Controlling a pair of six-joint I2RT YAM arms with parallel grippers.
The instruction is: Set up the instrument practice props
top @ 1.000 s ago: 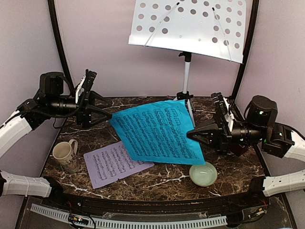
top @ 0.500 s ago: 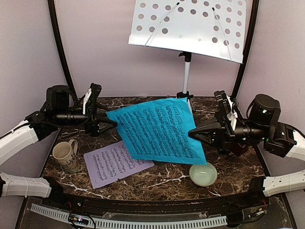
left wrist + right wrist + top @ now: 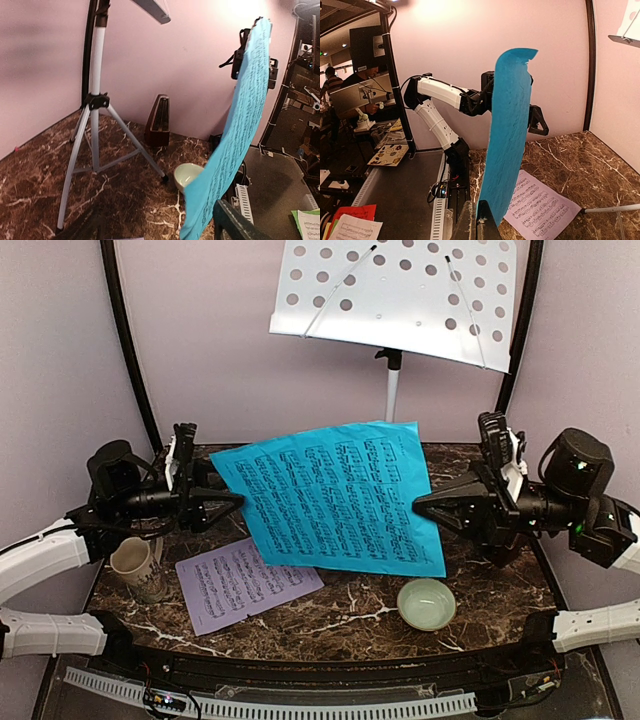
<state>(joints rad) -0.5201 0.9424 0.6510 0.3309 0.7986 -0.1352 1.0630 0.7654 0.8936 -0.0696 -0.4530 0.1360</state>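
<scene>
Overhead view of a dark marble worktop (image 3: pixel 330 625). A silver-white music stand (image 3: pixel 392 390) is at the back, its perforated desk tilted high above everything else.

Far left of the stand, the left gripper (image 3: pixel 228 502) reaches sideways toward the stand's pole. Its fingers are spread wide, with the left edge of a blue music sheet (image 3: pixel 335 495) between them. The edge runs close to one finger, but I cannot tell whether it touches.

To the stand's front left, a beige mug (image 3: pixel 135 565) stands upright. Just beside it, a lilac music sheet (image 3: pixel 245 582) lies flat on the worktop.

The blue music sheet hangs in the air in front of the stand's pole. It is nearly upright, well below the desk and clear of the lilac sheet.

To the stand's front right sits a pale green bowl (image 3: pixel 426 602). Right of the stand, the right gripper (image 3: pixel 420 506) has its fingers pinched shut on the blue sheet's right edge and carries it.

A reddish-brown metronome (image 3: pixel 159 120) stands beyond the stand's tripod feet, on the stand's right side and close to a wall. It shows best from the left wrist.

The step in hand appears to be getting the blue sheet onto the stand. The next move probably calls for the left fingers to close on the floppy paper's free edge. Both arms would then raise it level to the desk's lower lip and lean it back against the perforated plate. The lilac sheet and the metronome look yet to be placed.
</scene>
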